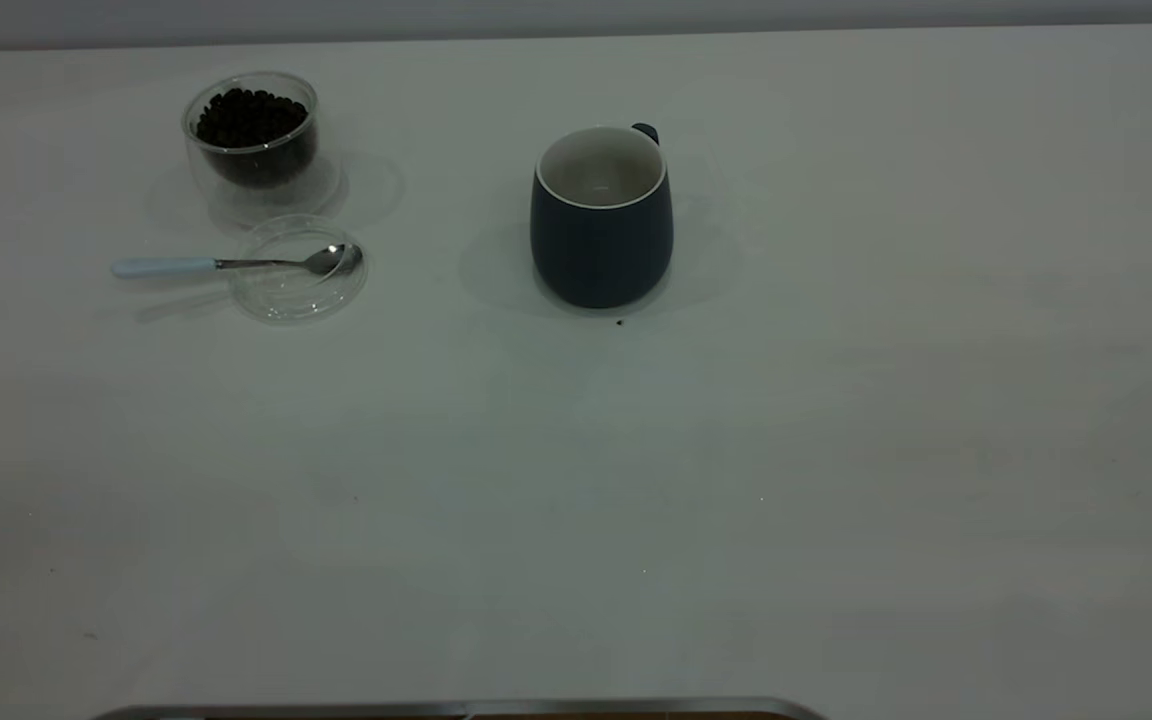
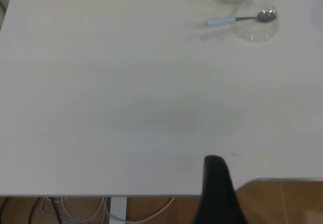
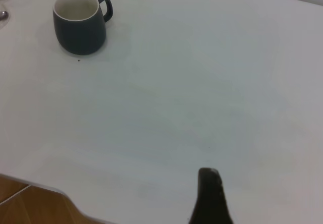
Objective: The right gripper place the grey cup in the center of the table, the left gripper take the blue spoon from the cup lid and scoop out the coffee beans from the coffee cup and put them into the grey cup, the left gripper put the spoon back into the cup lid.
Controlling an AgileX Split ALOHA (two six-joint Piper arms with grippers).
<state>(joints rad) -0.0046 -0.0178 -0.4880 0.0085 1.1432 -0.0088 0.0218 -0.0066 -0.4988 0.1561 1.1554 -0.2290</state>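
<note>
The grey cup [image 1: 601, 230] stands upright near the table's [image 1: 836, 450] middle, toward the far side, its off-white inside bare and its handle pointing away. The right wrist view shows the grey cup [image 3: 79, 24] far off. At the far left is the coffee cup [image 1: 252, 140], holding coffee beans [image 1: 251, 118]. Just in front lies the cup lid [image 1: 299, 290], and the blue spoon [image 1: 226, 265] rests bowl-in-lid with its handle pointing left. The spoon [image 2: 237, 18] and lid [image 2: 257, 30] are far from my left gripper [image 2: 217, 183]. My right gripper [image 3: 209, 193] hangs over the near table edge. Neither holds anything.
A tiny dark speck [image 1: 619, 322] lies just in front of the grey cup. The near table edge, wooden floor [image 2: 282, 204] and cables [image 2: 75, 209] show under the left gripper. A metal strip [image 1: 456, 710] runs along the table's near side.
</note>
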